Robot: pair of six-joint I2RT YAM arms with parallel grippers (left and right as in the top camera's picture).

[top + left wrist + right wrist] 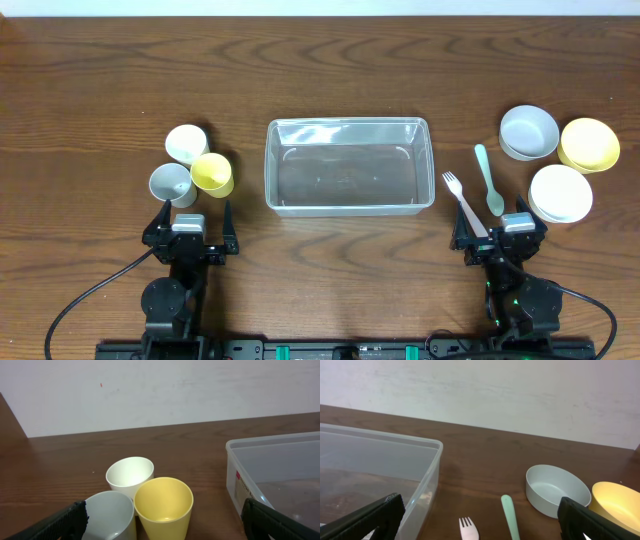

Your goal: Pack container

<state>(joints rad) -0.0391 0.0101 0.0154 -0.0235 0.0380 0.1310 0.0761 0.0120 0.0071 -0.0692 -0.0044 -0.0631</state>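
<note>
Hands hover above the table, jaws spread empty: left hand, right hand, flanking container.

Three cups: white cup, grey cup, yellow cup. Three bowls: grey bowl, yellow bowl, white bowl. One container, one fork, one spoon.

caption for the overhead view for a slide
Empty clear rectangular plastic tub mid-table; yellow plastic cup to its left, white plastic fork and mint plastic spoon to its right.
</note>
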